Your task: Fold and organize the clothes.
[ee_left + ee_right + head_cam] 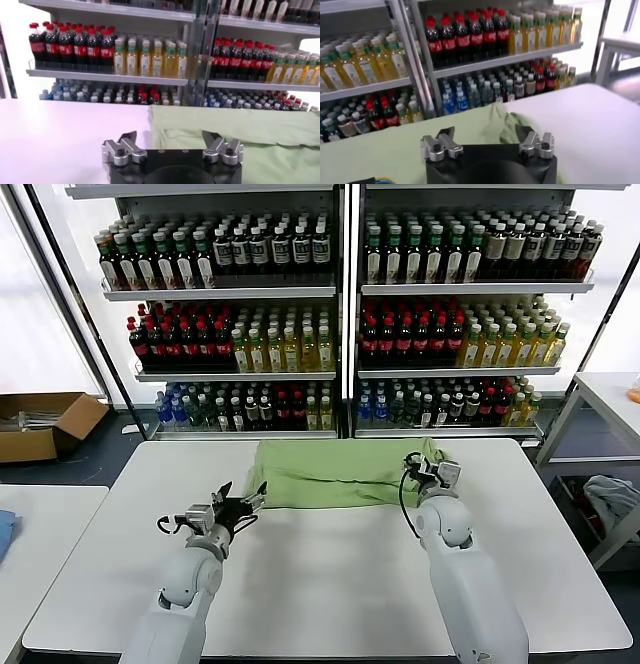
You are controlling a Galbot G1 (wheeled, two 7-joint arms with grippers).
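Observation:
One of the clothes, a light green T-shirt [335, 474], lies folded into a wide band at the far middle of the white table [320, 584], plain side up. My left gripper [242, 497] is open at the shirt's near left corner. In the left wrist view the left gripper [170, 136] has its jaws spread wide over the shirt's [240, 135] edge, holding nothing. My right gripper [420, 465] is open at the shirt's right end. In the right wrist view the right gripper [485, 132] hangs empty above bunched green fabric [500, 125].
Shelves of bottles [340, 314] stand right behind the table's far edge. A cardboard box [45, 424] sits on the floor at the left. A side table [40, 524] at the left carries a blue cloth [5, 534]. Another white table [610, 399] stands at the right.

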